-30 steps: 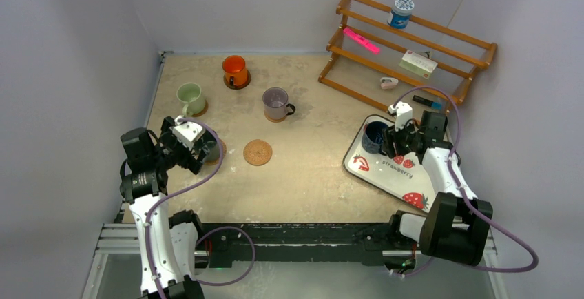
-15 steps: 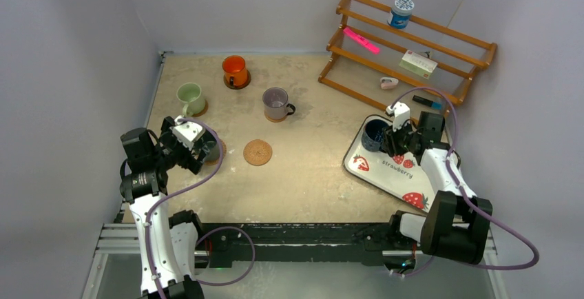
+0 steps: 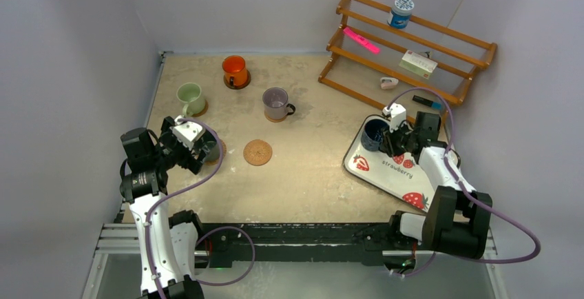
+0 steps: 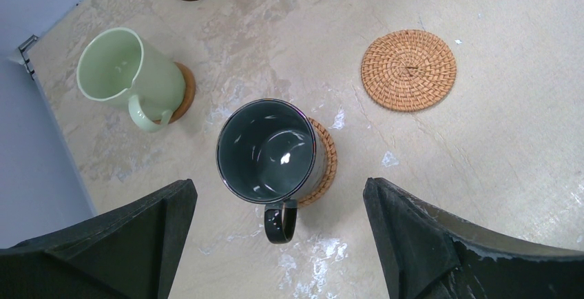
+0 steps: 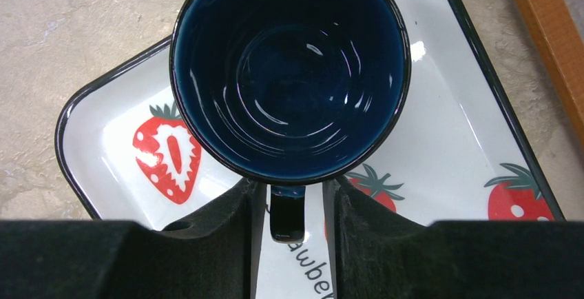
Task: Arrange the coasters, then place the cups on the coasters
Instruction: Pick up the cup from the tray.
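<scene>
Left gripper [image 4: 279, 189] wide open, empty, over dark grey-teal mug [image 4: 268, 149] on its coaster [image 4: 329, 161]. Spare woven coaster [image 4: 408, 70] mid-table. Right gripper [image 5: 293, 202] straddles handle [image 5: 286, 218] of dark blue mug [image 5: 289, 71] on strawberry tray [image 5: 447, 140], jaws narrow, unclamped (sliver of gap). Mug rigid, glossy, probably breakable; handle best hold.

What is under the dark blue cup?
The dark blue cup stands on the white strawberry tray, beside the painted strawberries. Nothing else peeks out around it, but the spot right beneath the cup is covered, so I cannot see it.
</scene>
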Motion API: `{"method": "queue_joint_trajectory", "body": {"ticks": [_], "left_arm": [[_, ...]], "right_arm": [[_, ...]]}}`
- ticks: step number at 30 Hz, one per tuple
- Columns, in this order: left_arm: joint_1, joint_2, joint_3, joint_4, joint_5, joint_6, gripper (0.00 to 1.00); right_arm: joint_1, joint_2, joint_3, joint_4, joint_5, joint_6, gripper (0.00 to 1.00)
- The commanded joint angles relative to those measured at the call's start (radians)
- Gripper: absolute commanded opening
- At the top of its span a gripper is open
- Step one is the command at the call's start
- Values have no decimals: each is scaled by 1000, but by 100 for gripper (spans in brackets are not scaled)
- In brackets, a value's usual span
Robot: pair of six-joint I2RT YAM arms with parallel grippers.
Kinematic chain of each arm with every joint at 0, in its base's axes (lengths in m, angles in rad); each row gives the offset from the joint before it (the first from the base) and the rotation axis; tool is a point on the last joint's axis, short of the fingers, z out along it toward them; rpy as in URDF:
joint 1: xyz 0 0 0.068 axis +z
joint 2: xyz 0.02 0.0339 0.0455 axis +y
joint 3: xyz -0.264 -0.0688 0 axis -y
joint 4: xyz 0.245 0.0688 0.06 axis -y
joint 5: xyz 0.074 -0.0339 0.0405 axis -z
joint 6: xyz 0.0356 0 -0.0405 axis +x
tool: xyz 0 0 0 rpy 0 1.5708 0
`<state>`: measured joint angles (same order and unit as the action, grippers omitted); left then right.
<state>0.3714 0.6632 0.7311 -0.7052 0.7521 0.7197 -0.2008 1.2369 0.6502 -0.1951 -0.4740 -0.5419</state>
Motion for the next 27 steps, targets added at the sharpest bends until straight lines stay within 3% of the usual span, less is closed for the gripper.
{"method": "queue_joint_trajectory", "body": {"ticks": [1,10,19,27], "left_arm": [[8,1,9,9,29,18,100],[8,1,9,9,29,19,100],[8,-4,8,10,29,18,100],[8,-3,8,10,29,18,100]], "right_arm": [[12,-3,2,25,-28,-6,29],[13,-77,3,11,-39,-11,0],[13,-239,39,-52,-79,-26,0],[31,-272,118,-118,-184,-5,0]]}}
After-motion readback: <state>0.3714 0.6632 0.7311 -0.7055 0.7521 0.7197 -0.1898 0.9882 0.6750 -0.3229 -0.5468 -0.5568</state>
